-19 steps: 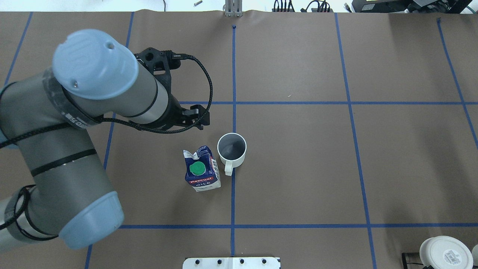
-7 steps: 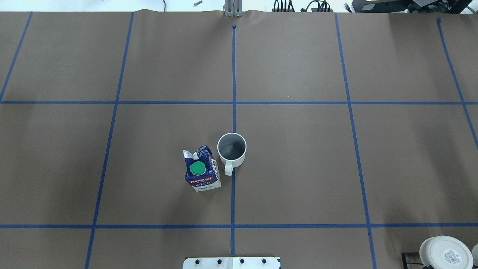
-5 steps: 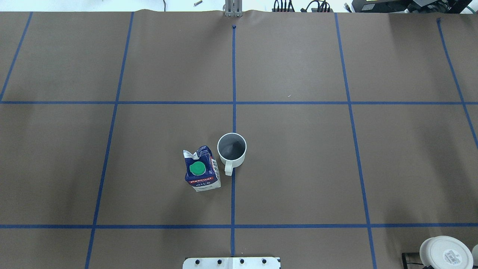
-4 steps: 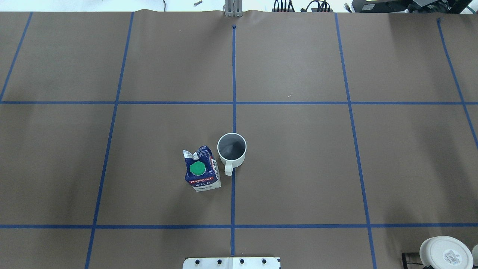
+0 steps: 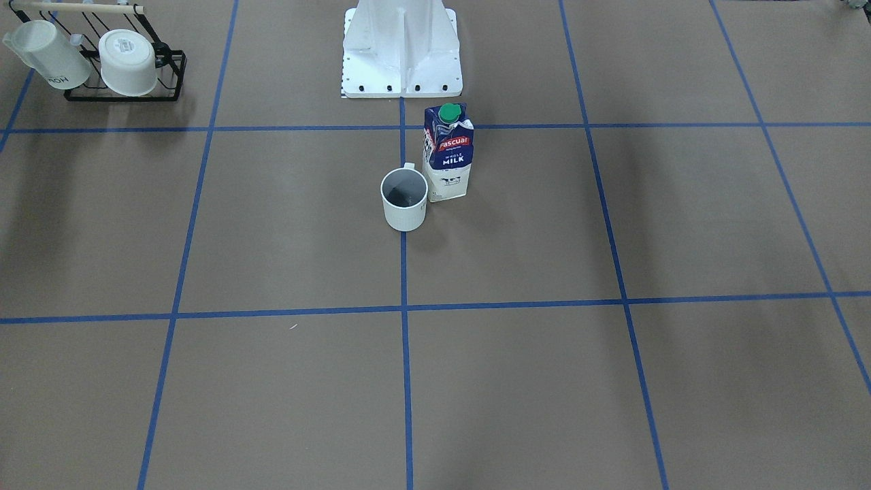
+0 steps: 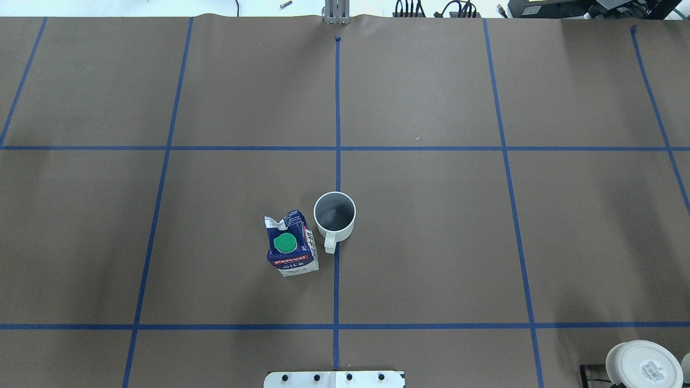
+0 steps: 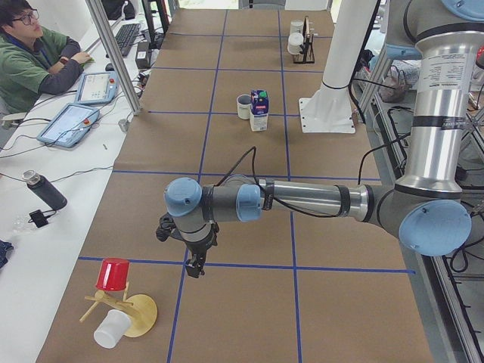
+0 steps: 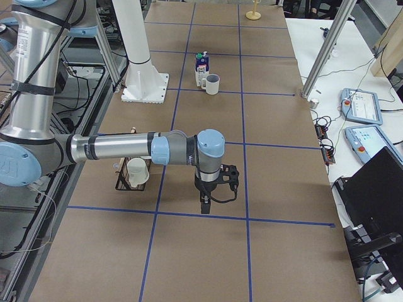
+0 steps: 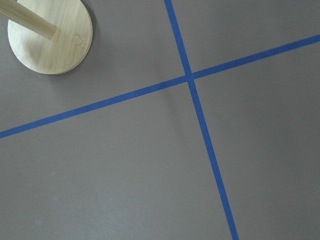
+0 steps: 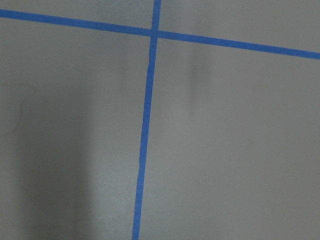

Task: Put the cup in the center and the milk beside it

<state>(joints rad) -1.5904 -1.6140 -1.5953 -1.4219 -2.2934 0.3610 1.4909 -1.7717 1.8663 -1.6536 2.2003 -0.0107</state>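
Overhead exterior view: the cup [image 6: 334, 215] is seen upright on the central blue tape line [image 6: 337, 108], its dark grey inside exposed and its handle turned toward the robot's side of the table [image 6: 431, 242]; the milk [image 6: 291, 245] is stood upright just beside it, on the robot's left, green cap uppermost. Whether carton and cup touch cannot be settled, though a thin gap is perhaps visible from above. Neither item is held by anything.

From the exterior left camera the left gripper [image 7: 194, 268] is shown pointed down over a tape crossing, well apart from the cup and near a wooden stand [image 7: 140, 314] carrying a red cup [image 7: 113, 274]; whether its fingers are parted or closed cannot be told. From the exterior right camera the right gripper [image 8: 204, 204] is likewise pointed down above a tape line, beside a black rack [image 8: 123, 187] of white cups; its state cannot be told either.

Only brown table cover and blue tape are recorded by the wrist cameras, apart from the round base of the stand in the left one.
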